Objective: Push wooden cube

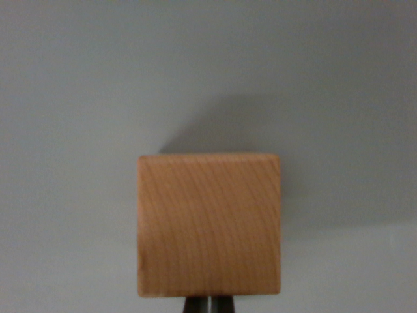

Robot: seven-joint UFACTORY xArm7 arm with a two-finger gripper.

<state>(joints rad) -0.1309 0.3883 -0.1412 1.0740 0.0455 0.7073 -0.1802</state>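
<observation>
Just above the bottom edge of the wrist view, at centre: wooden cube (209,225), filling the lower middle, square face toward the camera, curved grain lines running across it, edges straight and level. Resting on plain grey tabletop (71,98), soft shadow spreading up and toward the wrist view's right behind its top edge.

Directly below the cube, at the very bottom of the frame: pincer (210,305), seen only as two dark finger tips with a thin pale line between them. Fingers close together, almost no gap showing between them; nothing gripped between the tips. Tips level with the cube's lower edge and lined up with its middle, slightly toward the wrist view's right of exact centre. Appears touching or just beside the cube's near face; cannot tell which, as the cube's lower edge meets the tips with no visible space.

Cube wholly on the far side of the pincer, neither side of it flanked by the fingers. Surrounding tabletop bare grey on all sides of the cube.
</observation>
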